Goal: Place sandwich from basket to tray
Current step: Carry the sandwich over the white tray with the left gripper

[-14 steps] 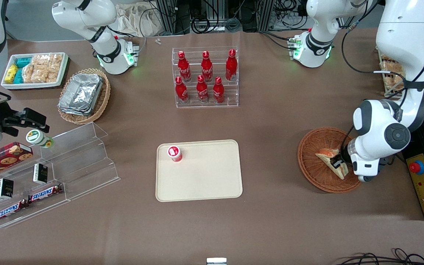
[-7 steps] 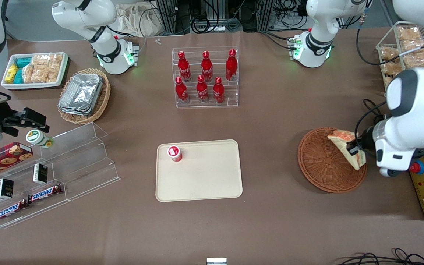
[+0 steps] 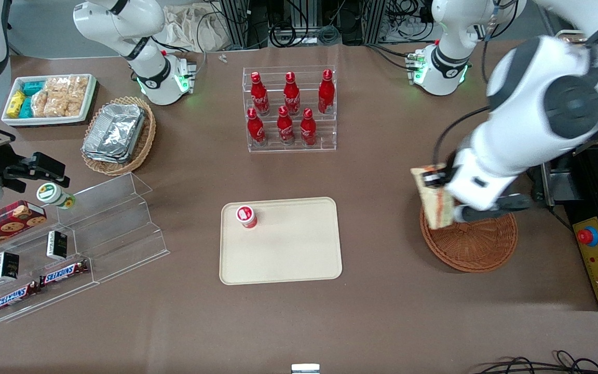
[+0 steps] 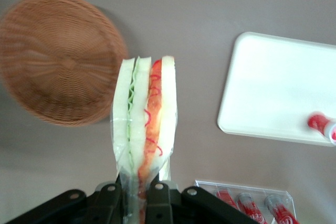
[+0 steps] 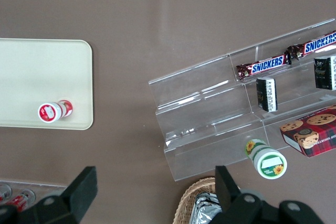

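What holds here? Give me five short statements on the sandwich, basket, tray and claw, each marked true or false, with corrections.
1. The claw is shut on the sandwich. True.
2. The sandwich lies flat in the basket. False: it hangs in the air over the basket's rim, lifted clear.
3. The basket has nothing left in it. True.
4. The tray is bare. False: a small red-capped bottle stands on it.
5. The sandwich is already over the tray. False: it is still by the basket, toward the working arm's end.
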Controlling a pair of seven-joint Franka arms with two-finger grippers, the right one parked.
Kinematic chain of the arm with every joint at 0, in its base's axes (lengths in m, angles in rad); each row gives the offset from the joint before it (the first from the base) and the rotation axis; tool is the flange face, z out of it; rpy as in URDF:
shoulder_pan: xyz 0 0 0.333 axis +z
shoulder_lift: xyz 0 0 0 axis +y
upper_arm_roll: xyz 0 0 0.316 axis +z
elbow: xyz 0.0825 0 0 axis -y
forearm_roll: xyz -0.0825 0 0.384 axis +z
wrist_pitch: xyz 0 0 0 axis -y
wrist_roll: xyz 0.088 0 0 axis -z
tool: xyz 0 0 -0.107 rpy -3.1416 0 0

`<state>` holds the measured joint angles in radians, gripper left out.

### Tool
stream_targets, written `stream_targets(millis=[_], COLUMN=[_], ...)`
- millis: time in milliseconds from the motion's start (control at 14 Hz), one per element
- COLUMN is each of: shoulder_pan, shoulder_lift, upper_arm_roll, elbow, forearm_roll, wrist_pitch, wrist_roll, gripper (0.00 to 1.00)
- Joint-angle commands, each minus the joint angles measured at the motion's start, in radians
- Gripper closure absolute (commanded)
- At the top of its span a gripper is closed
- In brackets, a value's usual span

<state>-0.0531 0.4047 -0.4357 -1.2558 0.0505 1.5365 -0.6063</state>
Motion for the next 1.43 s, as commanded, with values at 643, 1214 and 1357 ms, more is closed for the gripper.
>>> stream_targets(millis=[643, 1214, 1357], shoulder_pan=[-0.240, -0.272, -0.271], shoulder_lift=[0.508, 0.563, 0.562], upper_arm_roll=[0.008, 0.011, 0.011], elbow=[0.135, 0.119, 0.119], forearm_roll=[0.088, 0.091, 0.089], wrist_pitch=[0.488, 0.516, 0.516], wrist_roll=[-0.039, -0.058, -0.067], gripper=[1.00, 0.81, 0.15])
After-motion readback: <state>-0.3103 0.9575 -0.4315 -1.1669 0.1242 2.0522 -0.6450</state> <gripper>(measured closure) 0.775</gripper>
